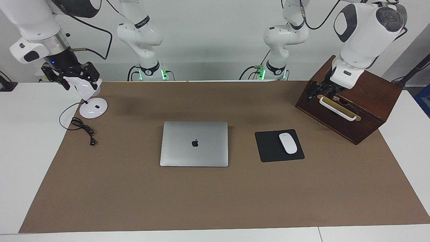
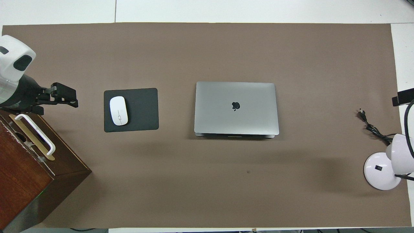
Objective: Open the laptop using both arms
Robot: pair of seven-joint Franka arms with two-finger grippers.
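The silver-grey laptop [image 1: 194,144] lies closed on the brown mat [image 1: 215,201] at the middle of the table, apple logo up; it also shows in the overhead view [image 2: 236,107]. My left gripper [image 1: 321,89] hangs in the air over the wooden box's handle at the left arm's end, well apart from the laptop; it also shows in the overhead view [image 2: 64,95]. My right gripper [image 1: 69,74] hangs over the white desk lamp at the right arm's end, also well apart from the laptop. Only its edge [image 2: 402,97] shows in the overhead view.
A black mouse pad [image 1: 268,149] with a white mouse [image 1: 288,143] lies beside the laptop toward the left arm's end. A dark wooden box [image 1: 366,111] with a white handle [image 1: 337,108] stands there too. A white lamp [image 1: 93,108] and black cable [image 1: 83,129] lie at the right arm's end.
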